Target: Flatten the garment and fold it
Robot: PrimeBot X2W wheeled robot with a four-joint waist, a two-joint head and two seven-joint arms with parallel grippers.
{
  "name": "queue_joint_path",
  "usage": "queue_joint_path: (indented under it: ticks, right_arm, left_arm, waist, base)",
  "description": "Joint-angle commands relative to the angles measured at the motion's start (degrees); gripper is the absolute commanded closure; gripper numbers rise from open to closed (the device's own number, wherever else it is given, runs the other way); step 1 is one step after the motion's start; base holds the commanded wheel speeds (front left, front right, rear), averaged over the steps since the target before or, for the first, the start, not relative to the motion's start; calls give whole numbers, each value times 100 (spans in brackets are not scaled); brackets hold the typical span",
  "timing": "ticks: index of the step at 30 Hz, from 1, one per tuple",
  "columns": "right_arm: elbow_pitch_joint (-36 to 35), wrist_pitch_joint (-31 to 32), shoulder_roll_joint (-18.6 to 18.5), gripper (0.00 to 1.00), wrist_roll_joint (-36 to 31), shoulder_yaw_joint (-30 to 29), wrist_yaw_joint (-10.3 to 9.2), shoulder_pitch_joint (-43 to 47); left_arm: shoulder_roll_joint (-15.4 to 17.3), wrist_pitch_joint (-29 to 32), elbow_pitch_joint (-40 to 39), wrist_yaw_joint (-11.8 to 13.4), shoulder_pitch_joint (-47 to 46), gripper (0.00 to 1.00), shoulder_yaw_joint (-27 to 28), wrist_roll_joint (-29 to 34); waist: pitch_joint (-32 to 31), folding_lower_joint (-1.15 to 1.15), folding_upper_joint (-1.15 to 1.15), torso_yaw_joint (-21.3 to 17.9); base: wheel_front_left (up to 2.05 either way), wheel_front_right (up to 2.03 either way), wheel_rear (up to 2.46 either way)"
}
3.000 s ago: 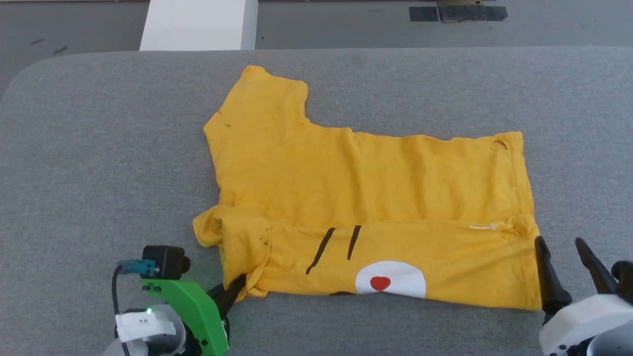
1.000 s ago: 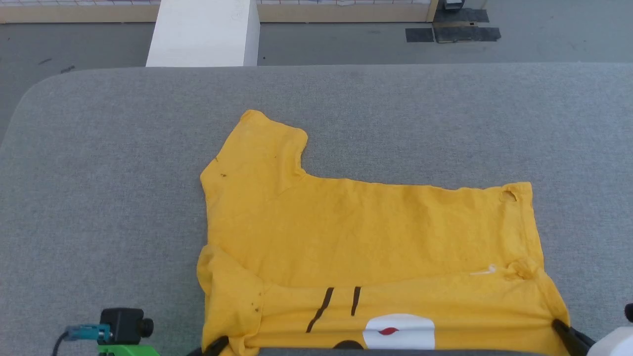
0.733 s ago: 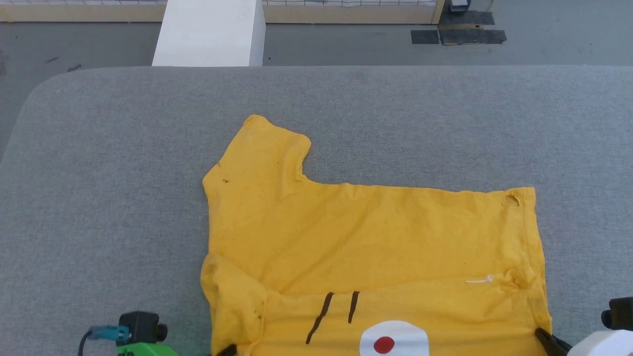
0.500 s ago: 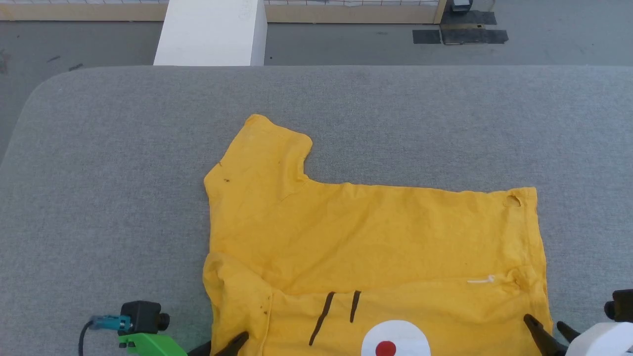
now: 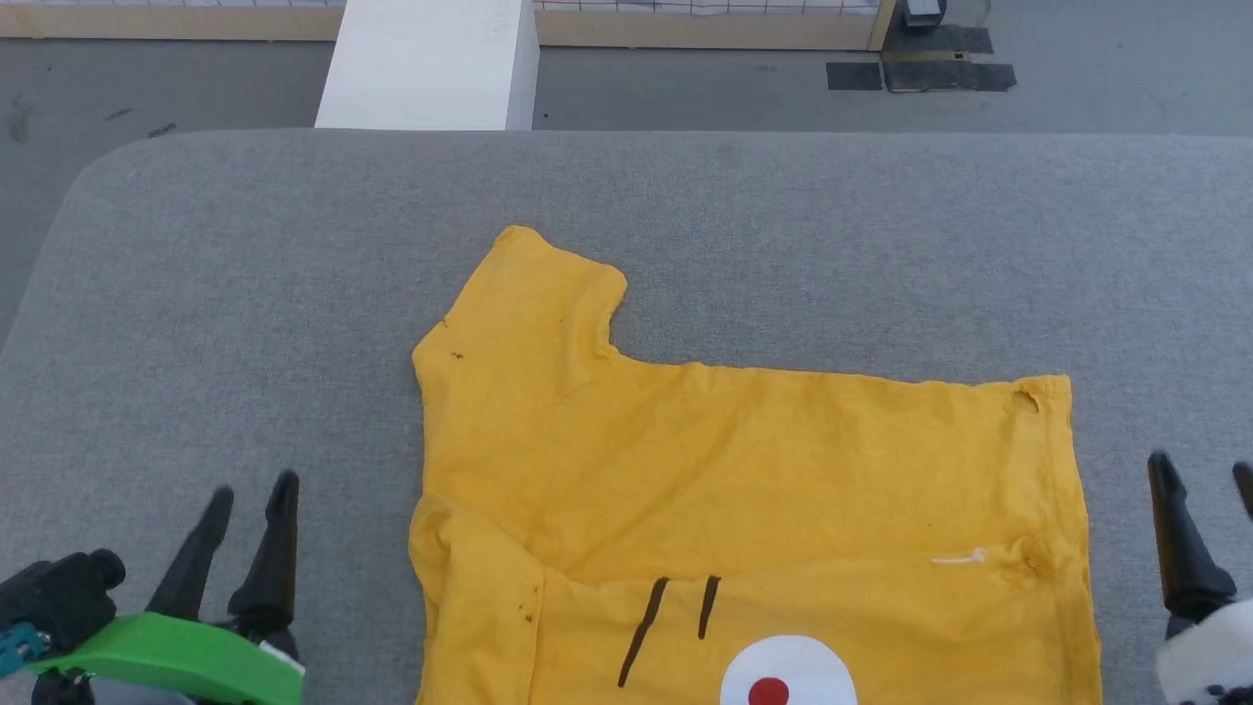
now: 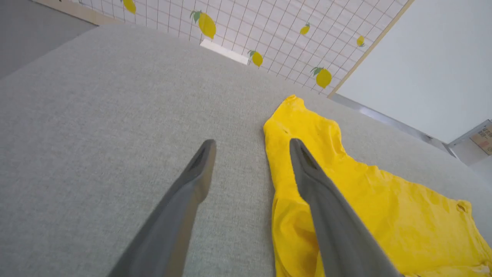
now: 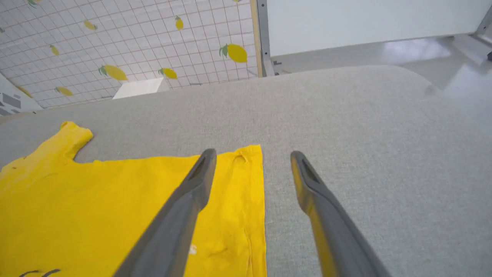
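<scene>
The left claw [image 5: 255, 485] hovers over the grey tabletop [image 5: 245, 294] just beside the left edge of the garment [image 5: 744, 470], its two dark fingers spread wide with nothing between them; one finger crosses the yellow cloth in the left wrist view, though I cannot tell whether it touches. The garment lies flat toward the near side of the tabletop, turned sideways; its far sleeve [image 5: 533, 294] juts away at the left. The near strip is laid over onto the body, which is why the brown stripes [image 5: 675, 612] and the white oval [image 5: 788, 671] with its red dot face up there while the rest is plain yellow; I judge this a first lengthwise fold, taking the near sleeve in with it. At the far right corner of the hem is a small hole [image 5: 1025, 399]. The right claw [image 5: 1202, 463] stands just off that right edge, fingers equally apart and empty. One claw at each end suits keeping a long fold straight; the far sleeve looks the likely next flap.
</scene>
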Motion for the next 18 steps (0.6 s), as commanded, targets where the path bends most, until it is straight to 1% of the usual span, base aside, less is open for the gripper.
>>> queue_joint_path:
  ticks: [1, 2, 3, 5, 7, 9, 11, 15, 18]
  right_arm:
    - [-5, -369, -5, 0, -243, 130, -9, -119]
    - [42, -591, -5, 0, -314, 206, -9, -145]
    - [125, -855, -5, 0, -373, 273, -9, -171]
    - [259, -1279, -5, 0, -593, 472, -9, -197]
    - [419, -1677, -5, 0, -796, 542, -9, -229]
    - [584, -2005, -5, 0, -1062, 631, -9, -223]
    - [774, -2303, -5, 0, -1181, 652, -9, -211]
    - [1069, -2592, -5, 0, -1247, 698, -9, -157]
    - [1220, -2693, -5, 0, -1260, 700, -9, -163]
  left_arm:
    - [-128, -351, -13, -5, -158, 0, -25, 214]
    - [-174, -576, -8, -52, -196, 0, -63, 346]
    - [-270, -902, 19, -46, -248, 0, -53, 499]
    - [-334, -1434, 88, -34, -305, 0, -101, 914]
    - [-406, -1757, 185, 32, -344, 0, -139, 1382]
    - [-488, -1870, 291, 77, -369, 0, -187, 1808]
    - [-618, -1904, 417, 95, -375, 0, -239, 2165]
    - [-865, -1911, 450, -56, -440, 0, -181, 2470]
    - [-899, -1912, 441, -208, -546, 0, -64, 2554]
  waist:
    - [6, 0, 0, 22]
    - [9, 0, 0, 26]
    - [11, 0, 0, 32]
    - [15, 0, 0, 37]
    - [19, 0, 0, 38]
    - [25, 0, 0, 50]
    - [33, 0, 0, 55]
    - [62, 0, 0, 57]
    - [90, 0, 0, 43]
  base:
    - [0, 0, 0]
    - [0, 0, 0]
    - [0, 0, 0]
    - [0, 0, 0]
    - [0, 0, 0]
    - [0, 0, 0]
    - [0, 0, 0]
    - [0, 0, 0]
    - [0, 0, 0]
